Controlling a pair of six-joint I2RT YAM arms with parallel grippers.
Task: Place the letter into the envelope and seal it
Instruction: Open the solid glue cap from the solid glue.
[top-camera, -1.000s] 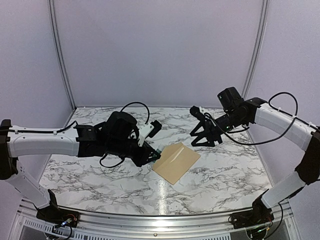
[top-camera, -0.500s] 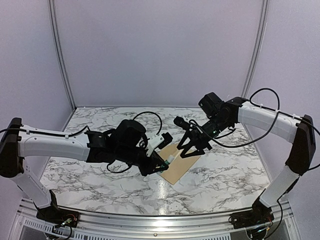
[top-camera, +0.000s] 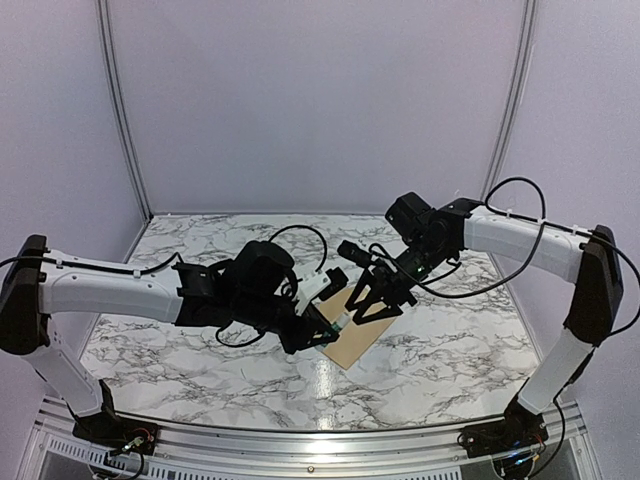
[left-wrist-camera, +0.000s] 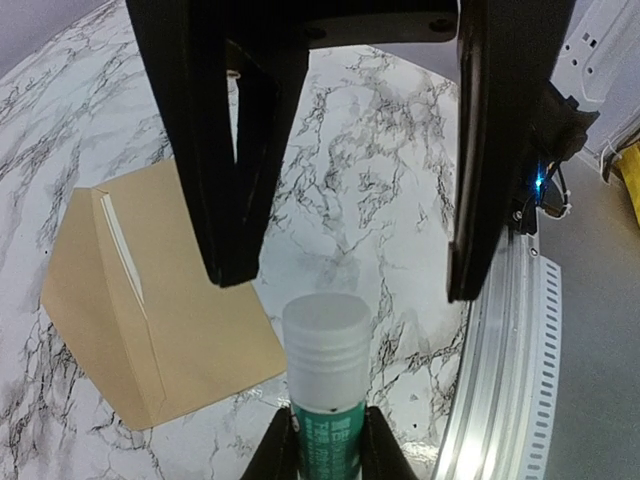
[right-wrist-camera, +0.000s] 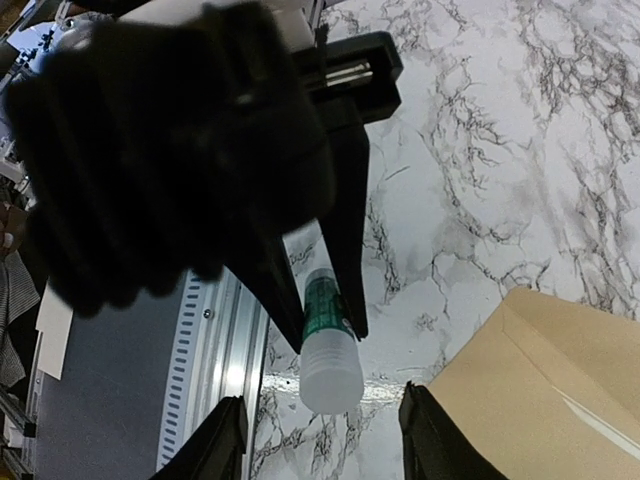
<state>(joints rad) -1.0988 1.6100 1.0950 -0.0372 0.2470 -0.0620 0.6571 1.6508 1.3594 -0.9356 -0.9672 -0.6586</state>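
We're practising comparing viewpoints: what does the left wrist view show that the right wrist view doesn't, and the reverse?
Left wrist only: the right gripper from outside, jaws spread open facing the glue stick. Right wrist only: the left gripper from outside, its black body clamped on that stick. Both: the glue stick's pale cap, the envelope and the marble table.

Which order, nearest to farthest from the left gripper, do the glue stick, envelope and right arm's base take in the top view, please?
1. Glue stick: held by the left gripper.
2. Envelope: lying just to its right.
3. Right arm's base: near right corner.
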